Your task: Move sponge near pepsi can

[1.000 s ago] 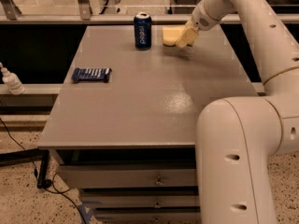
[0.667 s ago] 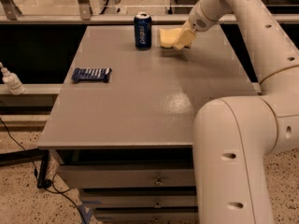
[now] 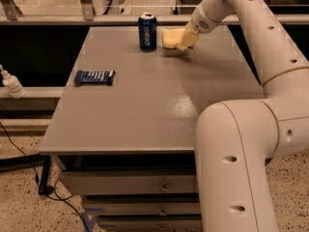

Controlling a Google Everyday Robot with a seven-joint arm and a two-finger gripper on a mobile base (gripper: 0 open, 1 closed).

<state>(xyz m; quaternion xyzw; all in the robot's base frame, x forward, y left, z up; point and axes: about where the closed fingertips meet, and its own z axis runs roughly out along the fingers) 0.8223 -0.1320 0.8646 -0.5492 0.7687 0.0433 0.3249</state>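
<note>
The pepsi can [image 3: 147, 31] stands upright at the far middle of the grey table [image 3: 145, 105]. It is dark blue with white lettering. The pale-yellow sponge [image 3: 170, 37] is just right of the can, a small gap apart, close over the tabletop with a shadow under it. My gripper [image 3: 186, 40] reaches in from the upper right and is opening at the sponge's right side. Its pale fingers [image 3: 188, 35] cover that edge of the sponge.
A flat dark blue snack bar wrapper [image 3: 94, 77] lies on the table's left side. A small white bottle [image 3: 10, 83] stands on a ledge left of the table. My arm's large white links [image 3: 241, 144] fill the right foreground. A rail runs behind the table.
The gripper and the sponge have moved a little to the left, closer to the pepsi can. The can and the wrapper have not moved.
</note>
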